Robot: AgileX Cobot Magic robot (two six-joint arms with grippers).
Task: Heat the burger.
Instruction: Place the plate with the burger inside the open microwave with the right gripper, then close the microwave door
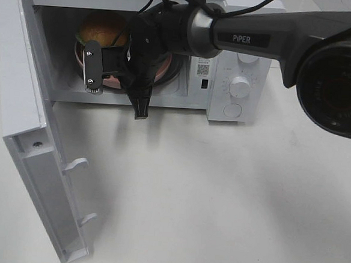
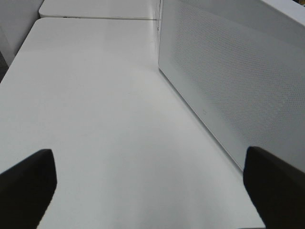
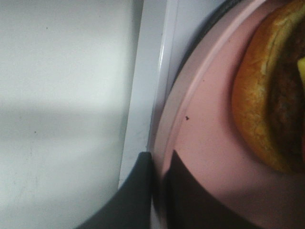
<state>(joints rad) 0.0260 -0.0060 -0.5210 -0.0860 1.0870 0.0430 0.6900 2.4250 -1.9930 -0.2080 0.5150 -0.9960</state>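
The burger (image 1: 101, 25) with its golden-brown bun sits on a pink plate (image 1: 165, 67) inside the open white microwave (image 1: 241, 58). My right gripper (image 1: 141, 105) reaches into the cavity from the right. In the right wrist view the right gripper (image 3: 159, 167) is shut on the rim of the pink plate (image 3: 205, 143), one finger on each side, just inside the microwave's front sill (image 3: 143, 95). The burger (image 3: 259, 105) lies close behind it. My left gripper (image 2: 150, 183) stands open above bare table, holding nothing, and does not show in the exterior high view.
The microwave door (image 1: 37, 134) stands swung wide open toward the front left. The control knobs (image 1: 240, 86) are on the right of the oven front. In the left wrist view a perforated white microwave wall (image 2: 238, 71) rises beside the white table (image 2: 95, 95).
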